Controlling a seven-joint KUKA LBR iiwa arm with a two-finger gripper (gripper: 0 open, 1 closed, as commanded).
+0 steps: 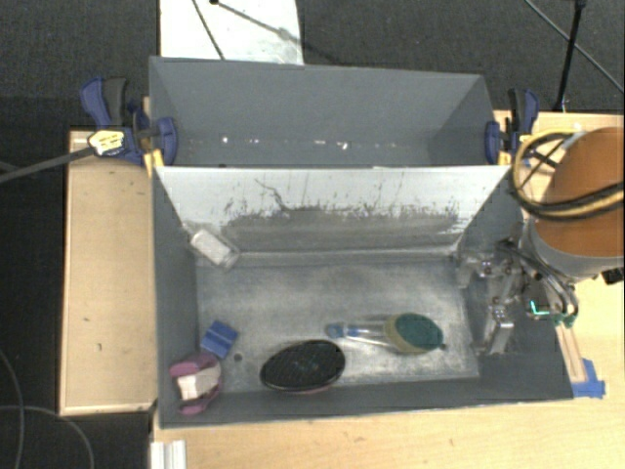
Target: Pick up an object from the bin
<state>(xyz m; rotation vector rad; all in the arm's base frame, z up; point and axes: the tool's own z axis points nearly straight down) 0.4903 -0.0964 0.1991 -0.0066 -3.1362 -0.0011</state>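
Observation:
My gripper [494, 322] hangs over the bin's right slope, near the front right corner of the floor. Nothing shows in it. Closest to it, just to its left, lies a round dark green scrubber with a clear and blue handle [402, 332], flat on the floor with the handle pointing left. Further left along the front wall rests a black oval brush head with a pink rim [303, 365].
A small blue block [219, 338] and a pink and white lump [196, 379] sit in the front left corner. A pale, clear little piece [213, 247] lies at the back left. The orange-covered wrist with its cables stands above the right rim.

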